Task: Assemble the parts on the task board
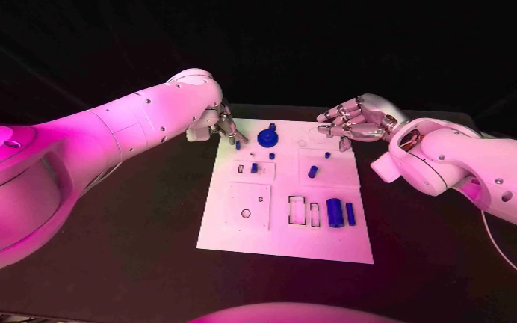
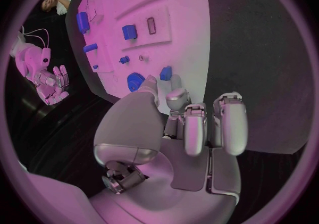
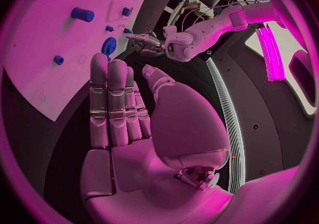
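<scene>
Blue plastic parts sit scattered over the white rectangular task board point(image 1: 282, 222), and both silver hands are up at its far end. The left hand point(image 1: 223, 126) hovers at the board's far left corner, fingers pointing down toward it. From its wrist camera those fingers point(image 2: 228, 123) look loosely curled with nothing clearly between them, though I can't tell for sure whether the tips touch the small blue block point(image 2: 165, 73) just beyond them. That block point(image 1: 238, 144) lies right under the fingertips at the board's edge. Just beside it, toward the middle, sits the round blue toothed gear point(image 1: 267, 139), close to the left hand and a bit further from the right.

Over to the right hand point(image 1: 355, 122): it floats off the board's far right corner, fingers straight, side by side and holding nothing, the thumb standing apart. Its wrist view shows the flat fingers point(image 3: 109, 101) above the board's edge, with the gear point(image 3: 108, 46) beyond them.

Further out, two short blue pegs point(image 1: 312, 171) stand mid-board, well apart from either hand. Nearest the robot's body, a large blue cylinder point(image 1: 335, 212) and a slimmer blue cylinder point(image 1: 350, 214) lie side by side beside rectangular slots. The black table point(image 1: 129, 248) stretches all around.
</scene>
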`<state>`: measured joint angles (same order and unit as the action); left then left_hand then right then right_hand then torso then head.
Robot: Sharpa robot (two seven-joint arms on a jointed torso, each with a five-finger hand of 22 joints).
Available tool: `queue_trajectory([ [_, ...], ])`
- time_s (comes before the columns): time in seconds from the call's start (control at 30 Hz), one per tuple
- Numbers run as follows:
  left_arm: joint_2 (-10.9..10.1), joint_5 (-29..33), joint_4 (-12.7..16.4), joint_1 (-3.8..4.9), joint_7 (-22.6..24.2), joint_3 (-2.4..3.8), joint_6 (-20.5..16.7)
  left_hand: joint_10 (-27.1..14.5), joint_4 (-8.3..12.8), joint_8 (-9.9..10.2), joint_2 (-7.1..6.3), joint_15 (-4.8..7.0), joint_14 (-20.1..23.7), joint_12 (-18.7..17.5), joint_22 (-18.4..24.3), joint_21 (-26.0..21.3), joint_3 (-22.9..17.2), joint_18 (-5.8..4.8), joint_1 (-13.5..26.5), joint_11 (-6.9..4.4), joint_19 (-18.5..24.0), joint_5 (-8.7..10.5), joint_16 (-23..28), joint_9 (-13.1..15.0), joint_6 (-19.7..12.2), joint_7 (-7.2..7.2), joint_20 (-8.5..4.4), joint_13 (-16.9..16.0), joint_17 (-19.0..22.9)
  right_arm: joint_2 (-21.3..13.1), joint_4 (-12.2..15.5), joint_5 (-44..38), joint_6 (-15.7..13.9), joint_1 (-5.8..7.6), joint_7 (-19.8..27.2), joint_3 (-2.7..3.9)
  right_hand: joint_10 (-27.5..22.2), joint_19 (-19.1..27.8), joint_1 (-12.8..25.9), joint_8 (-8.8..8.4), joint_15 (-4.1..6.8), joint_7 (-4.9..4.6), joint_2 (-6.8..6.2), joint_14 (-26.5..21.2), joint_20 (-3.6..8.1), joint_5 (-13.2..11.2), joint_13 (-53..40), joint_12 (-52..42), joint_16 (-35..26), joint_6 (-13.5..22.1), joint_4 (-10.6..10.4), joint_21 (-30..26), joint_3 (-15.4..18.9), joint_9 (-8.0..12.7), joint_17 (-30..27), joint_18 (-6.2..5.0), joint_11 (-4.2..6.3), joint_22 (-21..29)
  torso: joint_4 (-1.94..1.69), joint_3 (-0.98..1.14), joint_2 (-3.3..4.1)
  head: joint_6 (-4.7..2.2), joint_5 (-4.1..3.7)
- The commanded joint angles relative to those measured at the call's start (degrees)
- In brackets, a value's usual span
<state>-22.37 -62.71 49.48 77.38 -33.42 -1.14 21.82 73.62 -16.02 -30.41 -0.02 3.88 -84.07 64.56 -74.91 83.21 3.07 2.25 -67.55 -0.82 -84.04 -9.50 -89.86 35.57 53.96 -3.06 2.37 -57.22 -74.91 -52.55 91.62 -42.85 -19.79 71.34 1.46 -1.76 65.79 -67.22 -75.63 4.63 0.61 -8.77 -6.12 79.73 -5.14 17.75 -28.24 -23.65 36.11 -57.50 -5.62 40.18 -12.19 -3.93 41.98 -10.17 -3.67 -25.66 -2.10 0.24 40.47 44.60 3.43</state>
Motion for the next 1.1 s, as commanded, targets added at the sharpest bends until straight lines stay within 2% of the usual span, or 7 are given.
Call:
queue_trajectory([
  [0.03, 0.17, 0.04, 0.03, 0.01, -0.10, 0.01, 2.24, 0.32, 0.36, -0.37, -0.07, 0.44, -5.93, 0.40, -6.90, 0.28, 0.03, -0.03, -0.81, -0.15, -1.68, -0.13, -0.14, 0.13, 0.54, 0.04, -0.26, -0.11, -15.09, 0.08, 0.00, -0.31, 0.86, -0.05, 0.54, 0.00, -0.17, -0.32, 0.33, -0.19, 0.10, -0.01, 0.39, -0.22, -0.04, 0.25, 0.08, -0.20, -0.28, 0.54, 0.13, -0.26, 0.16, -0.06, 0.05, -0.36, -0.09, 0.07, 0.03, -0.01, 0.00, 0.03, 0.03],
  [0.5, 0.27, 0.75, 0.09, 0.00, -0.08, 0.01, 2.11, 0.46, 0.90, -0.69, 1.16, 0.65, -5.93, 0.41, -7.06, 0.36, -0.51, -0.06, -2.55, -0.36, -1.74, 0.36, -0.14, 0.45, 0.56, 0.24, -0.48, -0.10, -15.09, 0.14, -0.02, -0.25, 0.89, -0.07, 0.58, 0.00, -0.17, -0.32, 0.33, -0.19, 0.10, -0.01, 0.39, -0.22, -0.04, 0.25, 0.08, -0.20, -0.28, 0.54, 0.13, -0.26, 0.16, -0.06, 0.05, -0.36, -0.09, 0.07, 0.02, 0.00, 0.00, 0.15, 0.04],
  [0.63, 0.34, 0.98, 0.02, -0.01, 0.10, 0.01, 1.51, 0.45, 1.93, -0.71, 2.71, 0.83, -5.93, 0.31, -7.10, 0.35, -2.08, -0.06, -4.88, -0.58, -1.74, 0.81, -0.14, 0.58, 0.29, 0.48, -0.63, -0.01, -15.09, 0.15, -0.02, -0.22, 0.89, -0.07, 0.61, 0.00, -0.18, -0.35, 0.32, -0.18, 0.10, -0.02, 0.43, -0.22, -0.04, 0.36, 0.10, -0.21, -0.34, 0.55, 0.13, -0.29, 0.16, -0.06, 0.05, -0.36, -0.09, 0.09, 0.01, 0.00, 0.02, 0.18, 0.02],
  [0.73, 0.41, 1.29, -0.08, -0.02, 0.42, 0.01, 0.97, 0.03, 4.19, -0.27, 4.81, 1.17, -5.93, -0.22, -6.98, 0.21, -6.03, -0.01, -9.24, -0.91, -1.65, 0.93, -0.14, 0.49, -0.61, 0.80, -0.95, 0.40, -15.09, 0.15, -0.02, -0.19, 0.89, -0.08, 0.62, 0.00, -0.18, -0.35, 0.32, -0.18, 0.10, -0.02, 0.43, -0.22, -0.04, 0.36, 0.10, -0.21, -0.34, 0.55, 0.13, -0.29, 0.16, -0.06, 0.05, -0.36, -0.09, 0.09, 0.02, -0.01, 0.01, 0.18, 0.02],
  [0.83, 0.45, 1.56, -0.15, -0.04, 0.77, 0.01, 0.52, -0.26, 5.31, 0.04, 5.12, 1.23, -5.93, -0.66, -6.97, 0.15, -9.25, -0.01, -11.17, -0.91, -1.62, 0.94, -0.14, 0.41, -1.15, 0.74, -1.08, 0.72, -15.09, 0.15, -0.02, -0.18, 0.89, -0.08, 0.62, 0.00, -0.18, -0.35, 0.34, -0.18, 0.10, -0.02, 0.43, -0.22, -0.04, 0.39, 0.11, -0.21, -0.36, 0.55, 0.11, -0.30, 0.16, -0.06, 0.04, -0.36, -0.09, 0.10, 0.02, -0.01, 0.00, 0.19, 0.03],
  [0.97, 0.48, 2.48, -0.28, -0.05, 1.18, 0.00, 0.45, -0.60, 6.79, 0.29, 4.16, 1.13, -5.93, -1.36, -6.98, 0.09, -15.43, -0.01, -12.82, -0.74, -1.59, 0.60, -0.14, 0.43, -1.82, 0.49, -1.05, 1.27, -15.09, 0.16, -0.02, -0.15, 0.91, -0.08, 0.62, 0.00, -0.18, -0.35, 0.34, -0.18, 0.10, -0.02, 0.43, -0.22, -0.04, 0.39, 0.11, -0.21, -0.36, 0.55, 0.11, -0.30, 0.16, -0.06, 0.04, -0.36, -0.09, 0.10, 0.02, 0.00, -0.01, 0.26, 0.03],
  [1.1, 0.46, 3.15, -0.35, -0.06, 1.48, -0.03, 0.94, -0.62, 8.00, -0.12, 0.00, 0.73, -5.93, -2.05, -6.95, -0.06, -26.02, 0.02, -11.00, -0.34, -1.50, -0.28, -0.14, 1.00, -2.16, -0.08, -0.69, 1.93, -15.09, 0.15, -0.02, -0.13, 1.00, -0.08, 0.58, 0.00, -0.18, -0.35, 0.34, -0.18, 0.10, -0.02, 0.43, -0.22, -0.04, 0.39, 0.11, -0.21, -0.36, 0.55, 0.11, -0.30, 0.16, -0.06, 0.04, -0.36, -0.09, 0.10, -0.02, 0.02, -0.02, 0.34, 0.06],
])
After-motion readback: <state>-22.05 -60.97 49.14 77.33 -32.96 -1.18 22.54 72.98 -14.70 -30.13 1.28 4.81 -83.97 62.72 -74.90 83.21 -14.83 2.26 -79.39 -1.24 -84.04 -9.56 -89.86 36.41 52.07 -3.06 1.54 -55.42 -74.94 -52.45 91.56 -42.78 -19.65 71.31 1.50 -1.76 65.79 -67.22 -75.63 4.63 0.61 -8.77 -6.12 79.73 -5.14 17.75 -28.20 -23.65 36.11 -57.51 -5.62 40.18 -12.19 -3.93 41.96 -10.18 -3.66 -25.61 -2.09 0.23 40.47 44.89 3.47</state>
